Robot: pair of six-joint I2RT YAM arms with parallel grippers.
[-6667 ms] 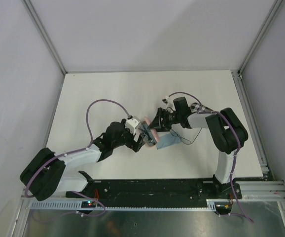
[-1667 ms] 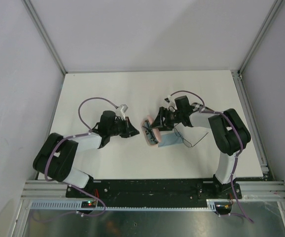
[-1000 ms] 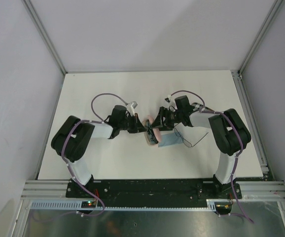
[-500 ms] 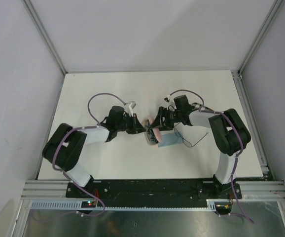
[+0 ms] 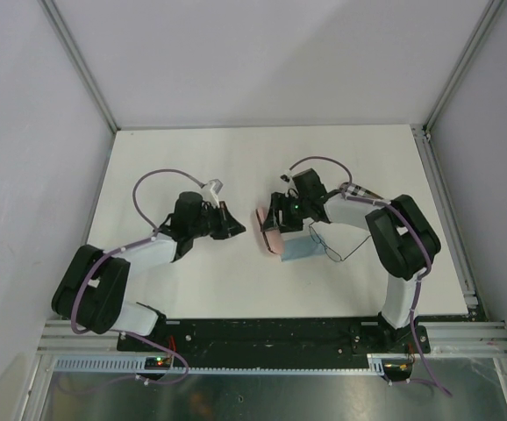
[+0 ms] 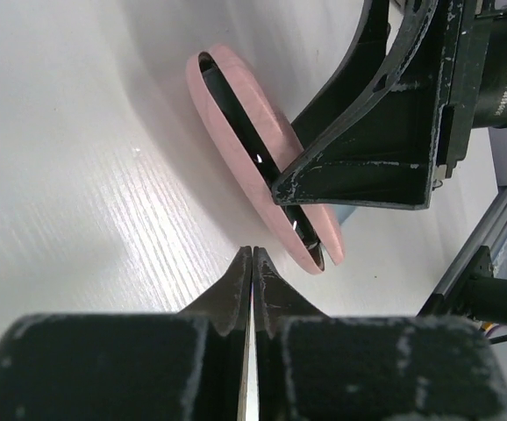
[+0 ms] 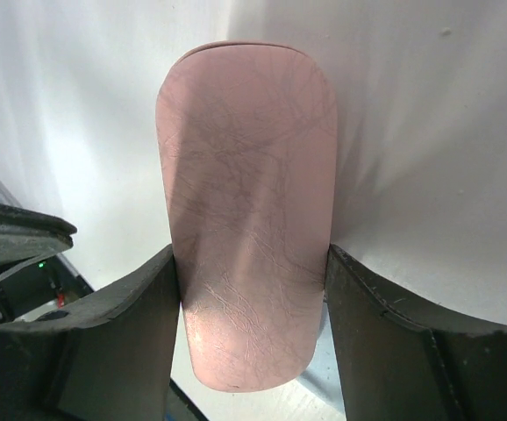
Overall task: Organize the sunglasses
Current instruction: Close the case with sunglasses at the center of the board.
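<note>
A pink oblong case (image 5: 269, 233) stands on edge at the table's middle, with my right gripper (image 5: 277, 217) shut on it. In the right wrist view both fingers press the sides of the pink case (image 7: 245, 193), my right gripper (image 7: 252, 254) straddling its near end. From the left wrist, the pink case (image 6: 253, 96) shows a narrow slit with something dark inside. My left gripper (image 6: 252, 252) is shut and empty, just short of the case; from above, my left gripper (image 5: 239, 230) lies to its left. A wire pair of sunglasses (image 5: 331, 250) lies right of the case.
A light blue cloth (image 5: 299, 253) lies flat between the case and the wire sunglasses, partly under them. The white table (image 5: 192, 167) is bounded by metal rails, and both arms' cables loop above it.
My left gripper has pulled back leftward from the case, staying shut. The right gripper has turned slightly with the case in it.
</note>
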